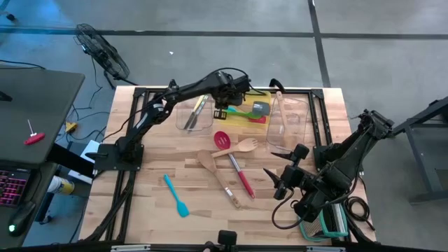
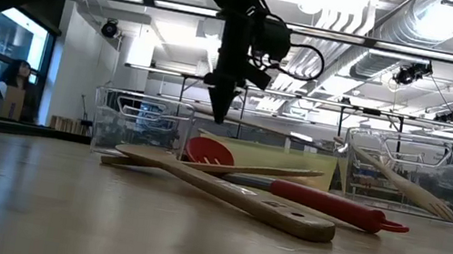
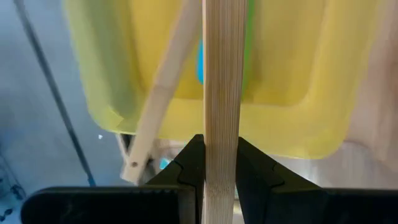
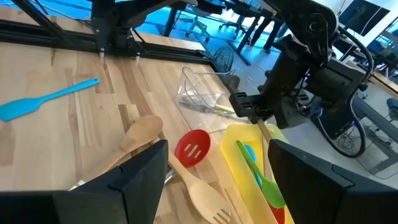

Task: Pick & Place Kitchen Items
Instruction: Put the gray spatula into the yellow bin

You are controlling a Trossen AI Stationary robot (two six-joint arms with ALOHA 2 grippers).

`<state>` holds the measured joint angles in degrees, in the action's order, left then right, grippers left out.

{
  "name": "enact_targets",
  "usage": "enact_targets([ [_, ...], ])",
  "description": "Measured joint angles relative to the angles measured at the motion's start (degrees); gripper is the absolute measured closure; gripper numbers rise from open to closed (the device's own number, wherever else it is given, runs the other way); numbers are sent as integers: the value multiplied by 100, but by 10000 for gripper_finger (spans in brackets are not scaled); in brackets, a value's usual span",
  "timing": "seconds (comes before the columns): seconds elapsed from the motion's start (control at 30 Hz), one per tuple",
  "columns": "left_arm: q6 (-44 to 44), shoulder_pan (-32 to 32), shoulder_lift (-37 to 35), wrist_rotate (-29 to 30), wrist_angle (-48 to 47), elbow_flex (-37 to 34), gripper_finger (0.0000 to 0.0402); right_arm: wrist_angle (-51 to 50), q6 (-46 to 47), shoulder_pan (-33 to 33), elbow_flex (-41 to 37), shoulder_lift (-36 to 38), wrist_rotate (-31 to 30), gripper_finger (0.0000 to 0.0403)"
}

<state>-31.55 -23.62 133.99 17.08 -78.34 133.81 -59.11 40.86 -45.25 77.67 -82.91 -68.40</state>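
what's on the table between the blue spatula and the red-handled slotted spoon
Between the blue spatula and the red slotted spoon lies a pale wooden spoon, running diagonally; the rest is bare wood. The high view shows it.

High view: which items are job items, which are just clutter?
Job items:
- wooden utensil in left gripper, over yellow bin
- blue spatula
- red spoon
- wooden fork
- wooden spoon
- red-handled utensil

Lying about:
- fan
- keyboard
- wire rack
- right gripper, open, waiting
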Motion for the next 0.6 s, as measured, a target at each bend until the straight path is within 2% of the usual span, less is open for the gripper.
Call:
enact_targets([
  [0.33, -111, 39, 86, -102, 59, 116, 348, 26, 2, 0, 2, 0, 127, 133],
  [0.6, 21, -2, 86, 279, -289, 116, 348, 78, 4, 0, 2, 0, 147, 133],
])
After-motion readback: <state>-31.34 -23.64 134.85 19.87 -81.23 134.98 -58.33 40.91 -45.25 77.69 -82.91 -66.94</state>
